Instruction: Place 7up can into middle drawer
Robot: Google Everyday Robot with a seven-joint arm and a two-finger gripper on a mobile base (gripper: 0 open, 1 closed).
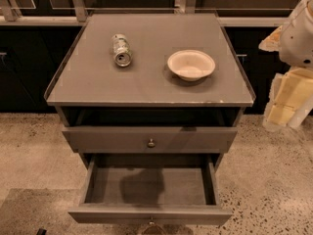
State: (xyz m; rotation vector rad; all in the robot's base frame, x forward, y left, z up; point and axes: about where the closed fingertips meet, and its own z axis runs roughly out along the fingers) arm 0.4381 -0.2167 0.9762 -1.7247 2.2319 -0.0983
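Observation:
The 7up can (pixel 121 50) lies on its side on the cabinet top, left of centre, with its shiny metal end toward me. The middle drawer (pixel 149 213), the lower of the two grey drawers, is pulled out and nothing lies inside it. Its small knob shows at the bottom edge. My gripper (pixel 282 106) is at the far right, beside the cabinet's right edge and off the top. It is well to the right of the can and holds nothing that I can see.
A round cream bowl (pixel 191 64) stands upright on the cabinet top (pixel 146 89), right of the can. The upper drawer (pixel 151 140) with a round knob is nearly shut. Dark cabinets stand behind, and a speckled floor (pixel 29 151) lies around.

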